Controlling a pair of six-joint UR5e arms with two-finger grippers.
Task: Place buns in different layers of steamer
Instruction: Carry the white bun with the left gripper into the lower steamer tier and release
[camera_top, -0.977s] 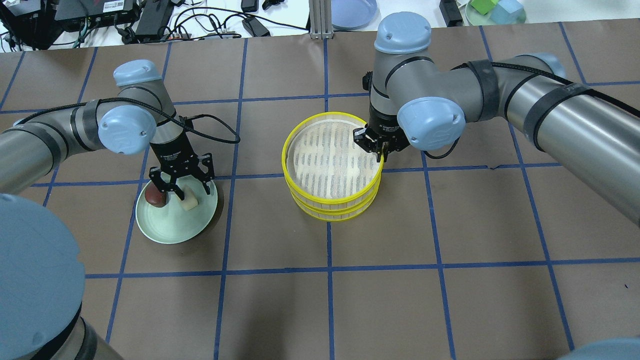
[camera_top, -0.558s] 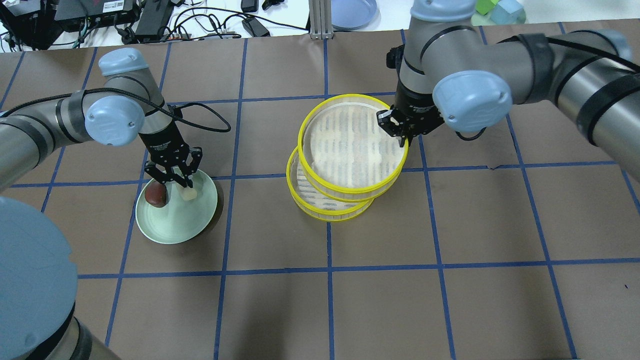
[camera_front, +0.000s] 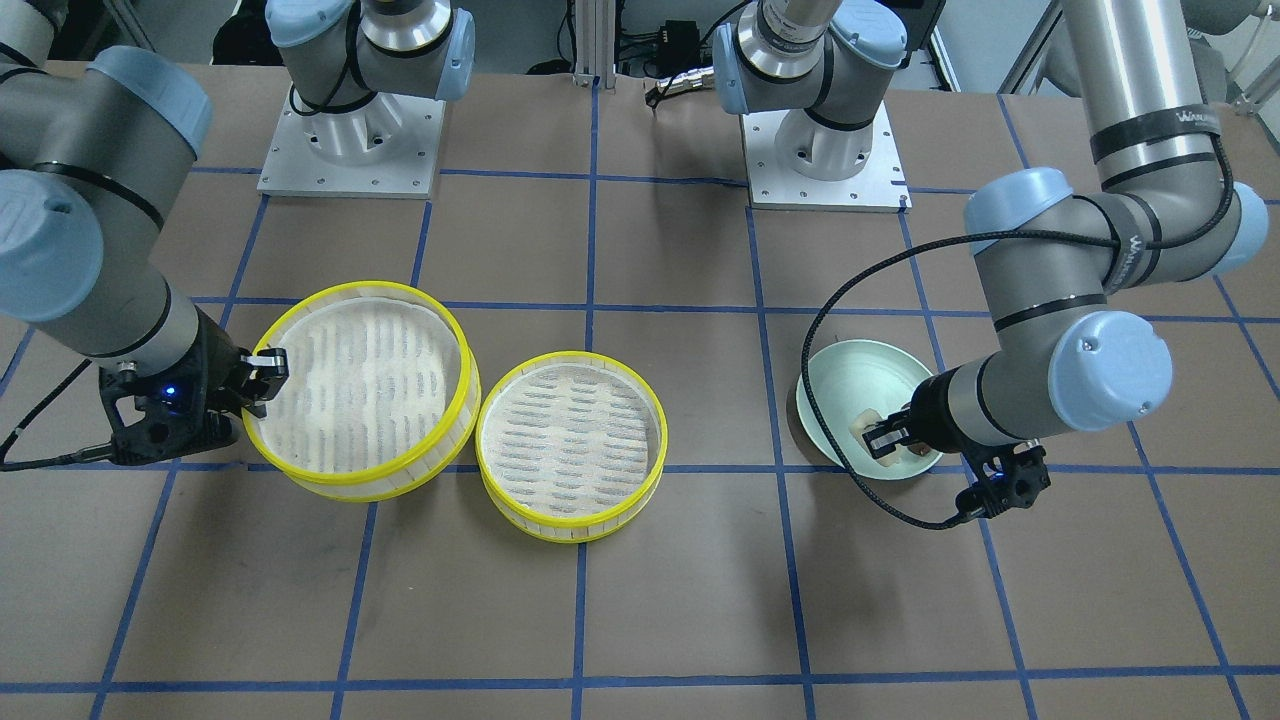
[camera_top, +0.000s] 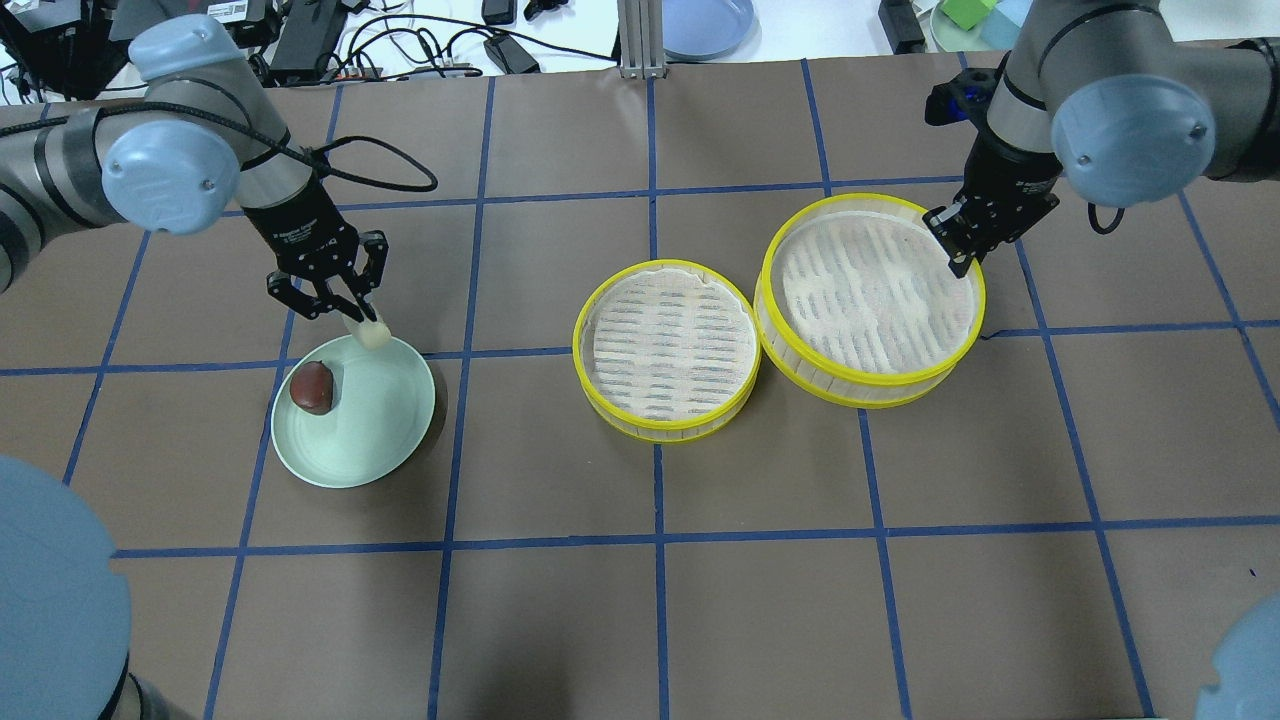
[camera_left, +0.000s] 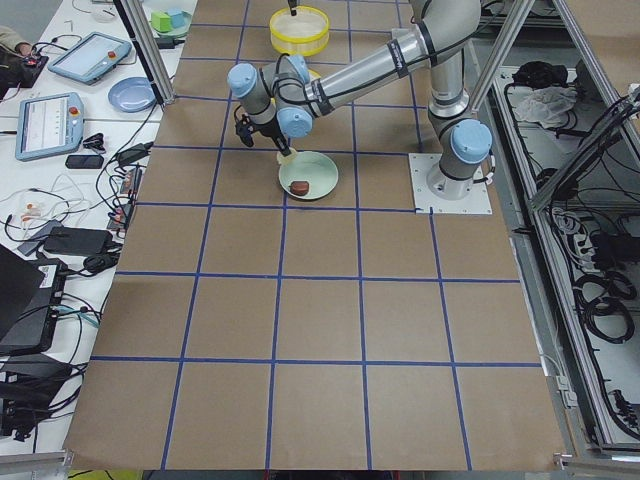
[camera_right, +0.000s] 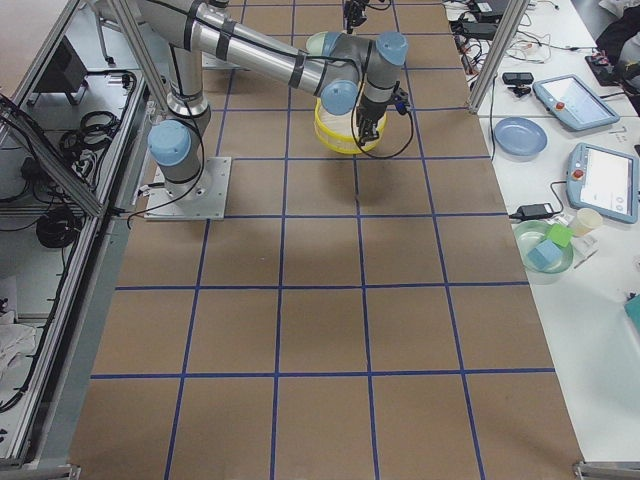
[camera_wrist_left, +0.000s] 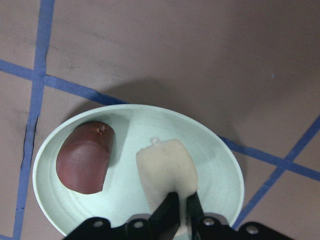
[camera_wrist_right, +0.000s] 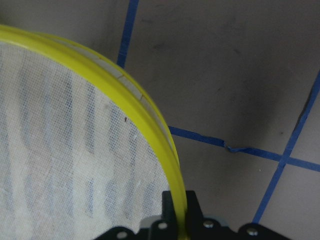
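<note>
The left gripper (camera_top: 363, 322) pinches the small pale cream-yellow bun (camera_top: 373, 335) by one end, both fingers pressed into the soft dough. It holds the bun just above the far rim of the pale green round plate (camera_top: 365, 430). In the left wrist view the bun hangs free over the plate's floor. The small dark reddish-brown bun (camera_top: 313, 387) lies untouched on the plate, on the side away from the steamer. The right gripper (camera_top: 957, 255) is clamped on the bright yellow rim of one round shallow steamer tray (camera_top: 865, 290), with one finger inside the slatted wall and one outside. This tray is held just beside the second steamer tray (camera_top: 665, 345), which sits flat on the brown paper-covered table (camera_top: 760, 600). The held tray looks slightly raised, though I cannot be sure it is clear of the table. Both white mesh floors are bare. Held apart like this, the two layers are both open from above, which is probably the reason for the rim grip. The seated tray is the nearer one to the left arm, so it is the likely place for the cream bun. The grip takes only the bun's end, so the dough could sag or slip if it is carried fast.
</note>
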